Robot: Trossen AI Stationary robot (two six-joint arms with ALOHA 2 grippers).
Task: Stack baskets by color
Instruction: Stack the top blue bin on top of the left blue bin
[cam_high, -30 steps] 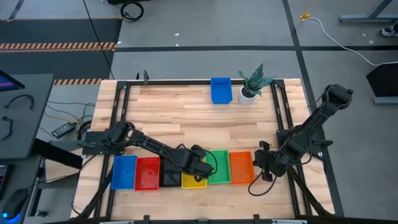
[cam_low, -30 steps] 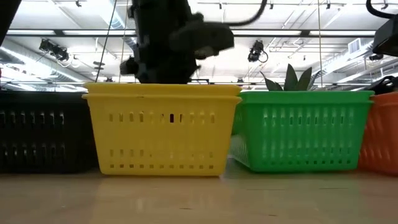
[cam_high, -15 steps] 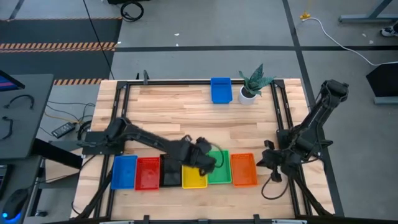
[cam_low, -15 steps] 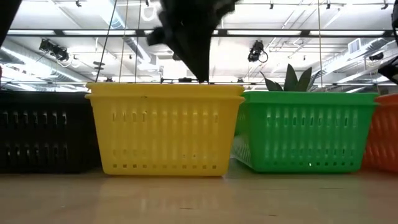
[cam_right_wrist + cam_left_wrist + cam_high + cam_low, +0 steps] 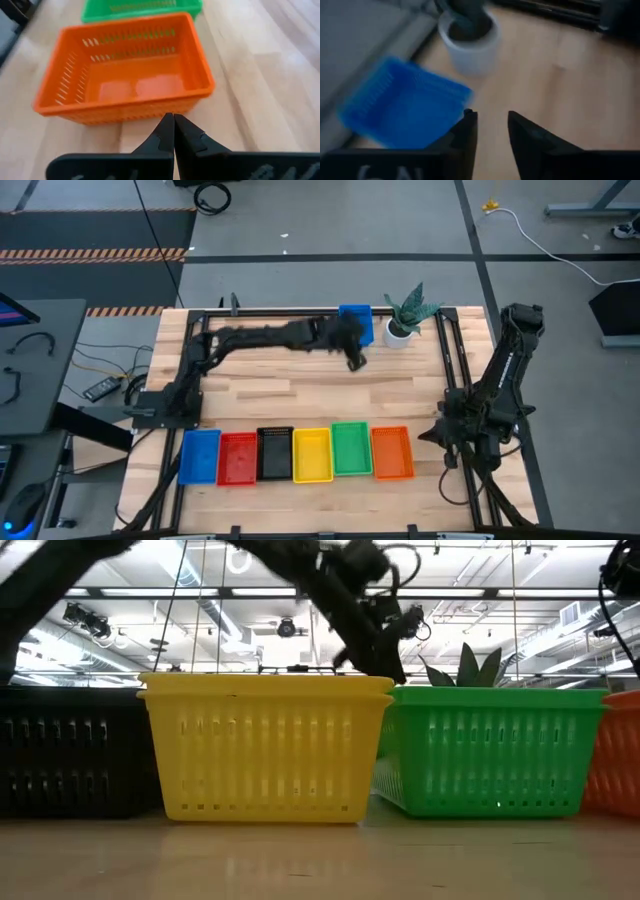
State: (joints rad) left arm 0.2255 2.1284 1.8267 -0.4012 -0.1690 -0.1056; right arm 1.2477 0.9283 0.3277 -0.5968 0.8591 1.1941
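Six baskets stand in a row along the table's near edge: blue, red, black, yellow, green and orange. The yellow one shows a double rim in the low view. Another blue basket sits at the far edge. My left gripper hangs open just near of that blue basket, with nothing between its fingers. My right gripper is shut and empty, right of the orange basket.
A green plant in a white pot stands right beside the far blue basket, close to my left gripper. Black frame rails run along the table's left and right sides. Bare wood lies between the row and the far edge.
My left gripper has risen from above the yellow basket and swung fast to the table's far edge, ending beside the far blue basket. My right gripper has drawn back from the orange basket toward the table's right edge. The baskets have stayed in place.
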